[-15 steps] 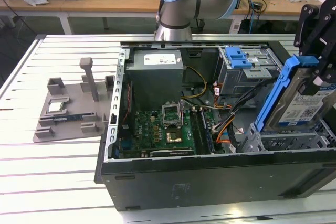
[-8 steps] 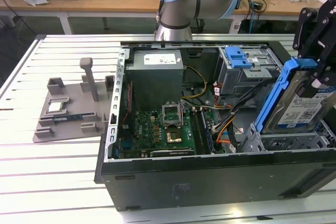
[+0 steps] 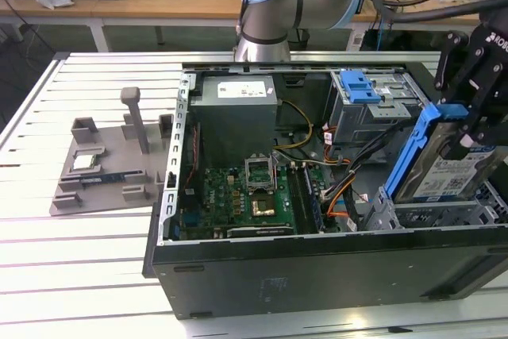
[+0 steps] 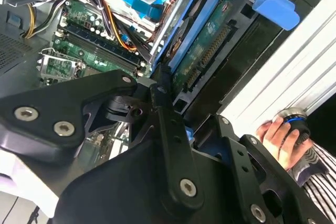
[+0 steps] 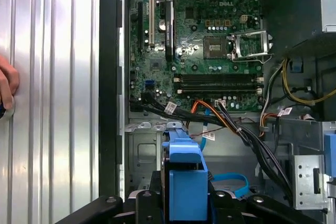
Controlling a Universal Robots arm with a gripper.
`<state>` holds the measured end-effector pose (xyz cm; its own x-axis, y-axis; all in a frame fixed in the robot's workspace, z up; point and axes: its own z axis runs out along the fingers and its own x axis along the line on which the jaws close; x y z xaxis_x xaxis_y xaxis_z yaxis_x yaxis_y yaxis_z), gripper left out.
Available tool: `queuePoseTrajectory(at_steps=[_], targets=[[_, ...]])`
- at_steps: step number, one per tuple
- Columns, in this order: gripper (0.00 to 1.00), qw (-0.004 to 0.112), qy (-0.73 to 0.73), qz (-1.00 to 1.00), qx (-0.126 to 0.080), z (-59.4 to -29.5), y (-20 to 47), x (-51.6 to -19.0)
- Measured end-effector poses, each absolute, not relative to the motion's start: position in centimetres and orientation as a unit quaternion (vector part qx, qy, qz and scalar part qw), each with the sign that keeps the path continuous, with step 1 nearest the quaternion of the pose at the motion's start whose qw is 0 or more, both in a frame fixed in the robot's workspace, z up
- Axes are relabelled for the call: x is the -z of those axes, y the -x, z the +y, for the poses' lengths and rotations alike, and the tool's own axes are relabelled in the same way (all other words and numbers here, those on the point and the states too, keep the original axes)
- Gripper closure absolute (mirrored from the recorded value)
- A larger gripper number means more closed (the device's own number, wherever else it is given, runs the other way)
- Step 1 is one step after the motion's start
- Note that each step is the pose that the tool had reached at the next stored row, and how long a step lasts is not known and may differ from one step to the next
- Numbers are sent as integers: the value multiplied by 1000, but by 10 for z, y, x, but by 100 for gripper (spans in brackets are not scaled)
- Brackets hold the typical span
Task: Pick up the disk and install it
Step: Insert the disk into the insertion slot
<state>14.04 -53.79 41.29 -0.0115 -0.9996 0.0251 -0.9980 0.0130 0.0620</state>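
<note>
Ribbed white metal slats formed the work table [image 3: 95, 267], with a wooden bench and loose cables behind it. At the exterior view's left sat a grey plastic fixture [image 3: 107, 168] with upright posts and a small square silver chip [image 3: 85, 161] resting in one of its pockets. Beside it, the open black computer case [image 3: 317, 267] lay on its side, exposing a green motherboard [image 3: 238, 204] with an empty CPU socket, a grey power supply box [image 3: 236, 113], bundled black, orange and yellow wires, and a metal drive cage [image 3: 373, 113] topped by a blue plastic latch [image 3: 359, 85].

At the exterior view's right, the black gripper [image 3: 468, 129] was clamped on the disk [image 3: 444, 172], its fingers closed against the blue plastic bracket that framed the flat silver drive. The disk stood tilted on edge, white and blue label facing outward, its lower end down at the metal bay at the case's near corner; whether it touched the bay could not be told.

In the second wrist view the disk's [image 4: 202, 51] green circuit board and connector row showed inside the bracket, and a person's hand [image 4: 281, 135] rested on a round knob on the table. In the first wrist view the blue bracket [image 5: 185, 174] sat between black linkages above the motherboard [image 5: 205, 40].
</note>
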Motion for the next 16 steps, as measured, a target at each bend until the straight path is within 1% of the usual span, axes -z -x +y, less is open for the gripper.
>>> queuePoseTrajectory(at_steps=[12, 16], targets=[[63, 32, -702, -711, 14, -538, -141, -387], [63, 32, -702, -711, 14, -538, -141, -387]])
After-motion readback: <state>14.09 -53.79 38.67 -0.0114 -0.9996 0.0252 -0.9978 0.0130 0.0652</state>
